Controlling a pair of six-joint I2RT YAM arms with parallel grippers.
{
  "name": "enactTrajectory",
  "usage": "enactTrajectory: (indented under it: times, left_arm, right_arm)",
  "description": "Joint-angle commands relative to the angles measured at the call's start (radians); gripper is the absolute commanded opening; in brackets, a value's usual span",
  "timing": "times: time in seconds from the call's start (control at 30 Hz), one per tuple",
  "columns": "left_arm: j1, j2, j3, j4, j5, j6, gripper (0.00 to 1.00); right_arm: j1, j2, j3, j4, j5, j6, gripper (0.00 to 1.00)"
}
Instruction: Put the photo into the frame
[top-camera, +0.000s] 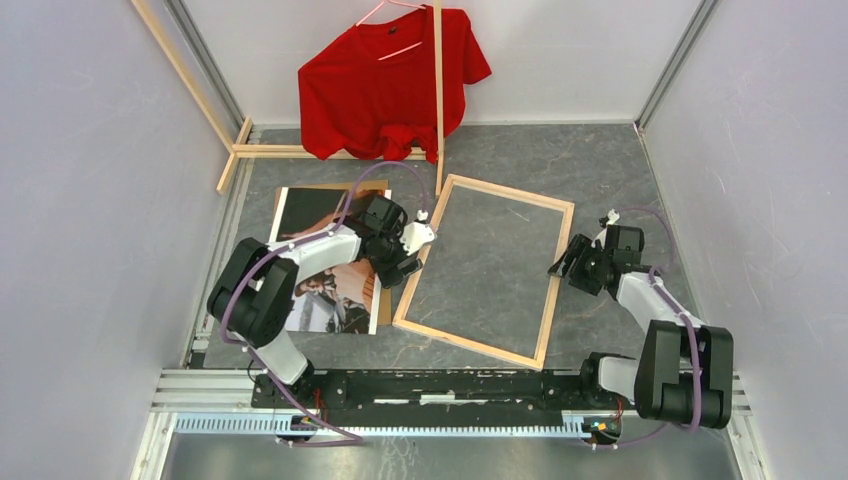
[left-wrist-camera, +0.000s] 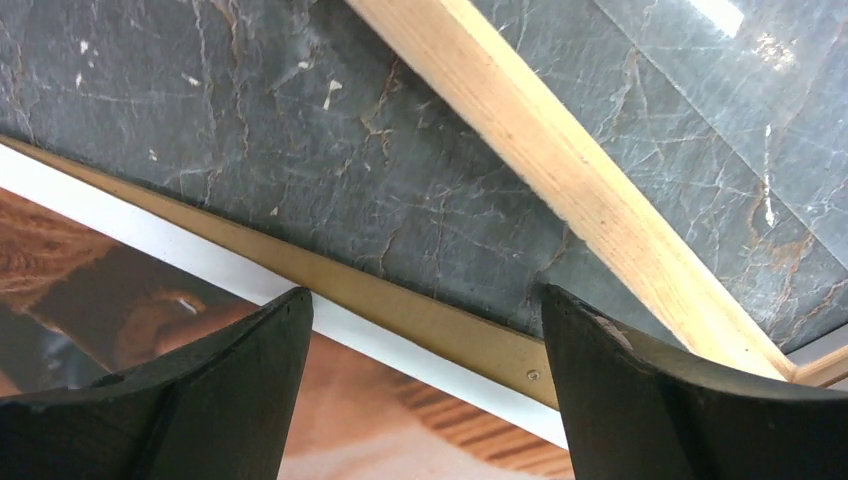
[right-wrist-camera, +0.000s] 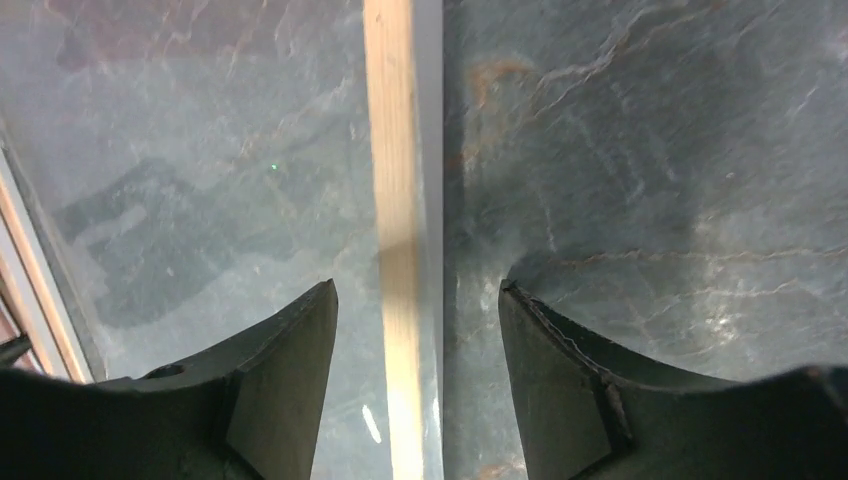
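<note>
The top view is bright and evenly lit from overhead; shadows on the grey table (top-camera: 600, 170) are soft and faint, and the pale walls (top-camera: 90, 200) wash out slightly. In the left wrist view the stone is crisp, a white streak of glare crosses the glazing of the frame (left-wrist-camera: 570, 170), and the dark fingers (left-wrist-camera: 650, 400) lose detail. The right wrist view is hazy and soft, with a milky sheen over the table.

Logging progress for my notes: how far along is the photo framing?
Done: the frame lies flat, bare wood up. In hand: nothing; the left fingers hang open between the photo and frame, the right fingers open astride the frame's right rail. Left: the photo, lying picture-up beside the frame, has to go in.
</note>
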Motion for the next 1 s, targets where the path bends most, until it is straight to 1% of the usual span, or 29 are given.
enactTrajectory:
  times: [0.0, 0.1, 0.17, 0.4, 0.6, 0.7, 0.77, 0.97]
  left_arm:
    - [-0.033, 0.047, -0.010, 0.046, 0.023, 0.000, 0.89]
    - [-0.057, 0.075, -0.006, 0.047, 0.029, -0.006, 0.87]
    - [-0.070, 0.085, -0.008, 0.048, 0.040, -0.007, 0.87]
    - [-0.148, 0.087, 0.004, 0.018, 0.095, -0.009, 0.86]
    - [-0.284, 0.096, 0.004, -0.010, 0.165, -0.033, 0.86]
    - [-0.362, 0.134, 0.023, -0.012, 0.173, -0.045, 0.86]
    - [-0.401, 0.168, 0.052, -0.015, 0.170, -0.041, 0.86]
    - [-0.473, 0.319, 0.233, -0.057, 0.170, -0.018, 0.86]
  right_arm:
    - [-0.019, 0.061, 0.011, 0.108, -0.064, 0.008, 0.66]
    - [-0.035, 0.120, 0.034, 0.173, -0.142, 0.045, 0.65]
    - [-0.047, 0.167, 0.066, 0.186, -0.169, 0.064, 0.64]
    - [-0.067, 0.287, 0.183, 0.223, -0.145, 0.124, 0.63]
    - [-0.069, 0.443, 0.332, 0.220, -0.188, 0.153, 0.61]
    - [-0.068, 0.484, 0.384, 0.208, -0.155, 0.152, 0.61]
    - [-0.068, 0.516, 0.442, 0.162, -0.116, 0.117, 0.60]
    - [-0.086, 0.563, 0.526, 0.091, -0.024, 0.053, 0.60]
